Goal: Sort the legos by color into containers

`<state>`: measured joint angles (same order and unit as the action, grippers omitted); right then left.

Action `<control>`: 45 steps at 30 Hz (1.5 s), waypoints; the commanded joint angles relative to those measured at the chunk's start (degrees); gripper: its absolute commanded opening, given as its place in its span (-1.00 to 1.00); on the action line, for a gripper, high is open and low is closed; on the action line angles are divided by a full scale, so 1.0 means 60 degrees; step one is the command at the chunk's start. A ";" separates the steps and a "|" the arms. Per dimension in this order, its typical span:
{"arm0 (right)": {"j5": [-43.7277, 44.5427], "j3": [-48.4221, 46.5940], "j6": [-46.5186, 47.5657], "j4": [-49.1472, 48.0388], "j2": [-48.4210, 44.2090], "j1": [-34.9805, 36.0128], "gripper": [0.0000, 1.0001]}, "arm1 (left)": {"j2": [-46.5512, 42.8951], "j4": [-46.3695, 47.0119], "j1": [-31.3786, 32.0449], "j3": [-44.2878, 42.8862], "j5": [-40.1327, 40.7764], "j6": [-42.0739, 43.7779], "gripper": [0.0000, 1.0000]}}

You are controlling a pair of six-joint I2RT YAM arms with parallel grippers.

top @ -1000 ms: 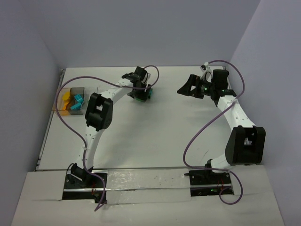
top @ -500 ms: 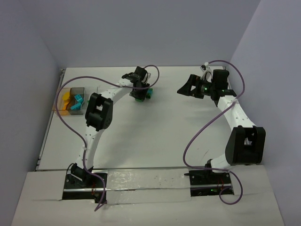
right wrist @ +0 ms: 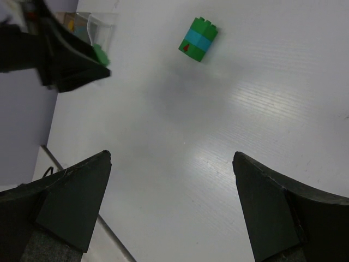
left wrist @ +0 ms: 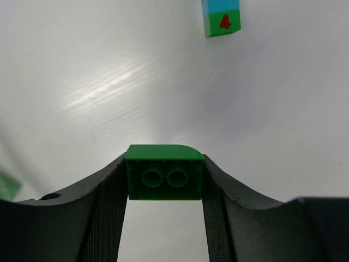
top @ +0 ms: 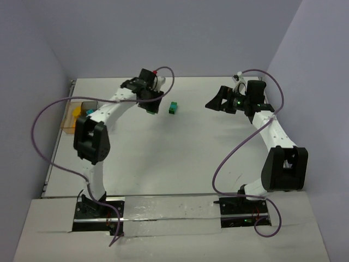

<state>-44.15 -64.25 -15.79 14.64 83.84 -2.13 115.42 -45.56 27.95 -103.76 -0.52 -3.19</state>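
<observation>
Containers [top: 69,126] sit half hidden behind the left arm [top: 112,106]; left fingers [left wrist: 109,202] clamp a green brick [left wrist: 164,173], right fingers [right wrist: 71,196] gape apart.

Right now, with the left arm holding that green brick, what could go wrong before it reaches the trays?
The green brick sits at the very tips of the left fingers, so it might twist or slip out on the way. The containers are partly hidden under that arm from above, so a drop could miss. The loose stack joins green and teal; binned whole, it would mix colours.
</observation>
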 commanded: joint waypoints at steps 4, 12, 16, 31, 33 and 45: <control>-0.0005 -0.0069 0.0040 -0.0388 -0.0459 0.0198 1.00 | -0.2341 -0.0380 -0.2412 0.0701 -0.1152 0.1083 -0.82; 0.0024 0.0024 0.0019 -0.0472 -0.0502 0.0267 1.00 | -0.1541 -0.0462 -0.4198 0.0751 -0.1539 0.1314 -1.00; 0.0069 0.0150 0.0189 -0.0382 -0.0565 0.0267 0.99 | -0.1017 -0.0130 -0.4383 0.0703 -0.1406 0.1323 -1.00; 0.0089 0.0165 0.0484 -0.0114 -0.0615 0.0253 0.99 | 0.0563 0.0015 -0.5121 -0.0103 -0.0896 0.1279 -0.94; 0.0071 0.0212 0.0436 -0.0168 -0.0593 0.0260 1.00 | 0.0625 0.0042 -0.5156 -0.0122 -0.0807 0.1315 -0.91; 0.0034 0.0147 0.0456 -0.0081 -0.0596 0.0256 0.99 | 0.0534 0.0283 -0.5185 -0.0171 -0.0712 0.1327 0.88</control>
<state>-43.53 -63.29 -13.80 14.63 82.30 -0.89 119.20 -46.06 -3.21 -102.32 -5.15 4.46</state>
